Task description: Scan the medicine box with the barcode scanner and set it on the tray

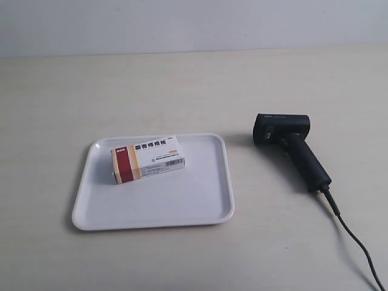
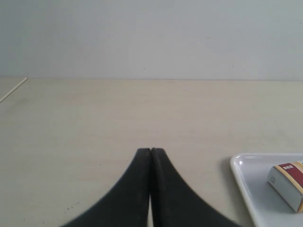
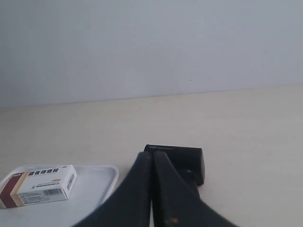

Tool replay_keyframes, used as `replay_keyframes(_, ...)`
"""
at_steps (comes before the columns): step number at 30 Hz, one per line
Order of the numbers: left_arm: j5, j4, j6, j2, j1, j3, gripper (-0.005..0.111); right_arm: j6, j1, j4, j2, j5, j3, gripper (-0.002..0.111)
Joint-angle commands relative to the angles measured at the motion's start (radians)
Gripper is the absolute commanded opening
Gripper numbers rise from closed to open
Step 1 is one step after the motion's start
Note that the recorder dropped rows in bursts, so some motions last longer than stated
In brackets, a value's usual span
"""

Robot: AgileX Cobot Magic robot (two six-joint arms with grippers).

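The medicine box (image 1: 148, 159), white with a dark red and orange end, lies flat inside the white tray (image 1: 206, 206) at the exterior view's left; it also shows in the left wrist view (image 2: 288, 183) and the right wrist view (image 3: 39, 185). The black barcode scanner (image 1: 292, 145) lies on the table to the right of the tray, its cable trailing to the lower right. My left gripper (image 2: 151, 150) is shut and empty over bare table beside the tray (image 2: 244, 182). My right gripper (image 3: 152, 153) is shut and empty, held high and well back from the scanner. No arm appears in the exterior view.
A pale wooden table (image 1: 182, 91) runs back to a plain wall. The scanner's black cable (image 1: 357, 242) crosses the table's lower right corner. A thin pale line (image 2: 13, 90) shows near the table's far edge in the left wrist view.
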Motion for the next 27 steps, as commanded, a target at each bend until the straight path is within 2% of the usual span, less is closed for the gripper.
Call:
replay_keyframes(1, -0.001, 0.002, 0.004, -0.007, 0.002, 0.003, 0.002, -0.010, -0.002, 0.001, -0.007, -0.009, 0.004, 0.000)
replay_keyframes(3, -0.001, 0.002, 0.004, -0.007, 0.002, 0.003, 0.002, -0.010, -0.005, -0.001, -0.020, -0.009, 0.004, 0.000)
replay_keyframes(6, -0.001, 0.002, 0.004, -0.007, 0.002, 0.003, 0.002, -0.012, -0.067, -0.014, -0.059, -0.012, 0.004, 0.000)
replay_keyframes(11, -0.001, 0.002, 0.004, -0.007, 0.002, 0.003, 0.002, -0.012, -0.273, -0.014, -0.162, 0.015, 0.004, 0.000)
replay_keyframes(14, -0.001, 0.002, 0.004, -0.007, 0.002, 0.003, 0.002, -0.018, -0.356, -0.019, -0.194, 0.051, 0.004, 0.000)
replay_keyframes(18, -0.001, 0.002, 0.004, -0.007, 0.002, 0.003, 0.002, -0.074, -0.394, -0.019, -0.194, 0.074, 0.004, 0.000)
replay_keyframes(27, -0.001, 0.002, 0.004, -0.007, 0.002, 0.003, 0.002, -0.089, -0.398, -0.019, -0.194, 0.095, 0.004, 0.000)
